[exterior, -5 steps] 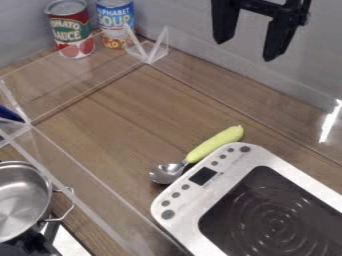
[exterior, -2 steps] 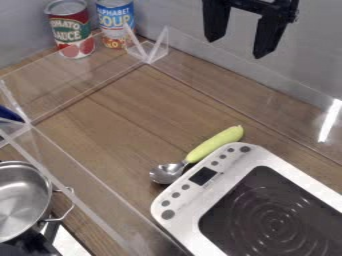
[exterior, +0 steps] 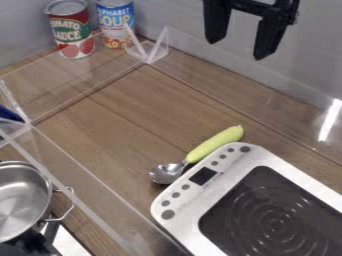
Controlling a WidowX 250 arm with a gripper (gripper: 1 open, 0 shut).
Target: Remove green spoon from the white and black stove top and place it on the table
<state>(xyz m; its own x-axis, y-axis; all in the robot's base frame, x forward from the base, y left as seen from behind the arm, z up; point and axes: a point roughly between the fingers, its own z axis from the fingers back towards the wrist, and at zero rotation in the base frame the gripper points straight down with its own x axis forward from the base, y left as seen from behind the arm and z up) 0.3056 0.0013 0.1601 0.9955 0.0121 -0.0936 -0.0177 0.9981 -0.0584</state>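
Observation:
The green spoon [exterior: 201, 153] lies flat on the wood-grain table [exterior: 160, 110], its yellow-green handle pointing up-right and its shiny bowl lower left. It rests just beyond the upper-left edge of the white and black stove top [exterior: 261, 205], which fills the lower right corner. My gripper [exterior: 242, 38] hangs high at the top of the view, well above and behind the spoon. Its two dark fingers are spread apart with nothing between them.
Two food cans [exterior: 71, 28] stand at the back left behind clear plastic panels [exterior: 150, 48]. A steel pot [exterior: 23, 201] sits at the lower left edge. A clear barrier strip runs diagonally across the table's left side.
The gripper has shifted slightly left since a second ago and has held still for the last moment. The spoon has not moved.

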